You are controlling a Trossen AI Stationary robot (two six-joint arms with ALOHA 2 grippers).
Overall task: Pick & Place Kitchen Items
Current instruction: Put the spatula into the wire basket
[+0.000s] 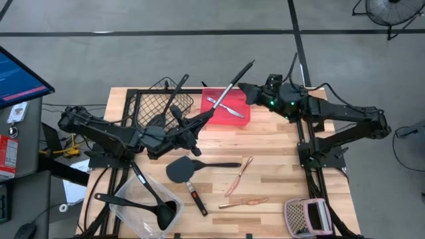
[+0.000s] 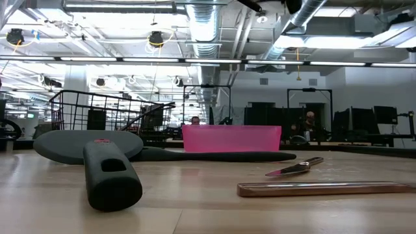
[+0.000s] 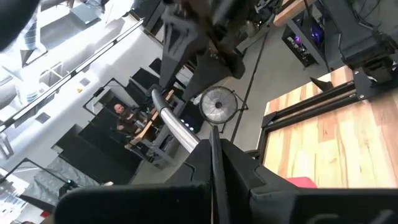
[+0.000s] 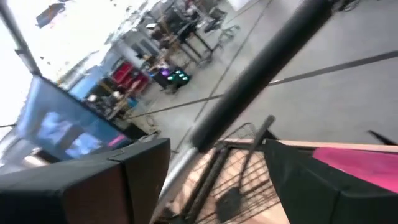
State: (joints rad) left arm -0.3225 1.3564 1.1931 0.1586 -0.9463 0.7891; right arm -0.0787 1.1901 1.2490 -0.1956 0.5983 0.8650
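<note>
On the worktop (image 1: 279,159), a black spatula (image 1: 192,167) lies at center with copper sticks (image 1: 240,178) at its 3 o'clock. Farther back, the left claw (image 1: 199,123) is clamped on a long metal utensil (image 1: 232,84) slanting toward 1 o'clock above the red tray (image 1: 242,119). The right claw (image 1: 247,89), fingers apart, nears the handle's far end.

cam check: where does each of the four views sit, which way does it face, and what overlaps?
High: overhead, straight down; both arms, left gripper holding a long utensil.
Low: tabletop height, facing the room; no arm.
Left wrist: along the utensil, past its fingers.
Right wrist: right gripper open, nearing the utensil.
Shared: red tray in high and low.
</note>
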